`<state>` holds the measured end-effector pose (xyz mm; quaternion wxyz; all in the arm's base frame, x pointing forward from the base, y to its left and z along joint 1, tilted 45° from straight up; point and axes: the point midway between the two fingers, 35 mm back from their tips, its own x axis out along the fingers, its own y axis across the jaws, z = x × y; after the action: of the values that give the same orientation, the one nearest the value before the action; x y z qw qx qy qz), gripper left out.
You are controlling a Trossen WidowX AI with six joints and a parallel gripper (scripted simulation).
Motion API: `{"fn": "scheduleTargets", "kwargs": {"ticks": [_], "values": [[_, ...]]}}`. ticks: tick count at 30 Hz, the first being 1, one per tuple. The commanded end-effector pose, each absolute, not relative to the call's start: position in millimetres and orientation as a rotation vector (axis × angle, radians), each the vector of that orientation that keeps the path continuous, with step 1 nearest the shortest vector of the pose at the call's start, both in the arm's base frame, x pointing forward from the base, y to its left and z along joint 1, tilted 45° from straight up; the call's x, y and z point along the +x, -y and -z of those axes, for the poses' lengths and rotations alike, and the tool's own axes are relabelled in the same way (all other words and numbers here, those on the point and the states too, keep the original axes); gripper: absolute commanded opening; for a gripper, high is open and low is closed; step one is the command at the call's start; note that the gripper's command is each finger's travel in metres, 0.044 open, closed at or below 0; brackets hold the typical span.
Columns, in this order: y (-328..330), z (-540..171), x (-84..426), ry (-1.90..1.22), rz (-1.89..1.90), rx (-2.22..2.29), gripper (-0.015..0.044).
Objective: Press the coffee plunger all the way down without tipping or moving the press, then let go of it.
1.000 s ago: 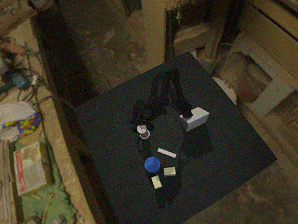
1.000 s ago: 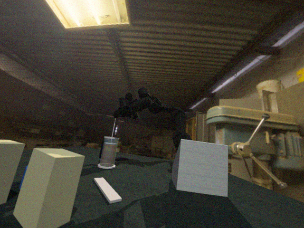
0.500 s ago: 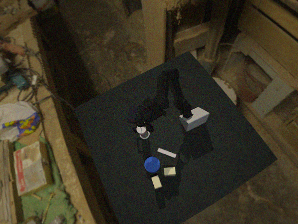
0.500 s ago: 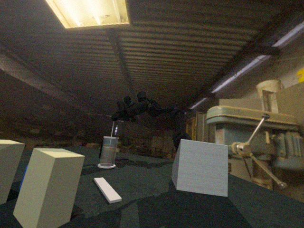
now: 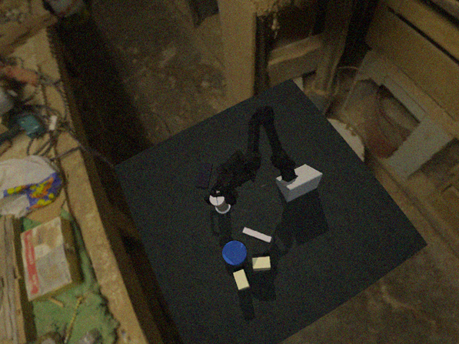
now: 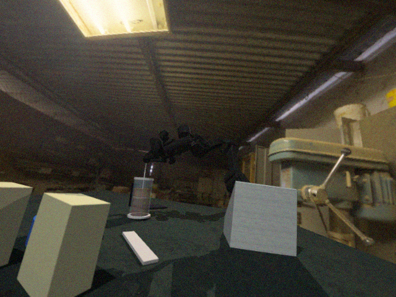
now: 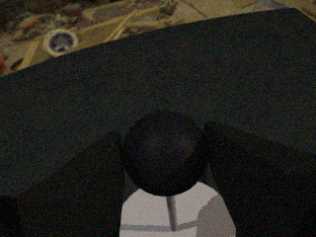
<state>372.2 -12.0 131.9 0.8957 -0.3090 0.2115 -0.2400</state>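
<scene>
The coffee press (image 5: 223, 208) (image 6: 140, 199) (image 7: 143, 209) stands on the dark table, a clear, pinkish cylinder with a white base and a pale lid (image 5: 215, 199). Its thin rod (image 6: 145, 170) (image 7: 171, 212) rises from the lid, and a length of it shows above the lid. The round black knob (image 7: 164, 160) tops the rod. My gripper (image 6: 147, 158) (image 7: 162, 138) is shut on the knob, with one dark finger on each side of it, above the lid. In the top view the dark arm hides the knob.
A white bar (image 5: 257, 234) (image 6: 140, 247), a blue round object (image 5: 234, 253) and two cream blocks (image 5: 261, 263) (image 5: 240, 279) lie on the near side of the press. A large grey-white block (image 5: 302, 186) (image 6: 262, 218) stands by the arm's base. A dark flat item (image 5: 204, 175) lies behind the press.
</scene>
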Motion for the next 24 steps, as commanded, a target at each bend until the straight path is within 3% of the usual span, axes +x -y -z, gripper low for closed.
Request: {"fn": "scheduleTargets", "kwargs": {"ticks": [1, 24], "values": [[30.6, -108.4, 364.3, -0.506, 0.518, -0.670, 0.0125], [44.2, -99.7, 373.8, -0.500, 0.521, -0.674, 0.0125]]}}
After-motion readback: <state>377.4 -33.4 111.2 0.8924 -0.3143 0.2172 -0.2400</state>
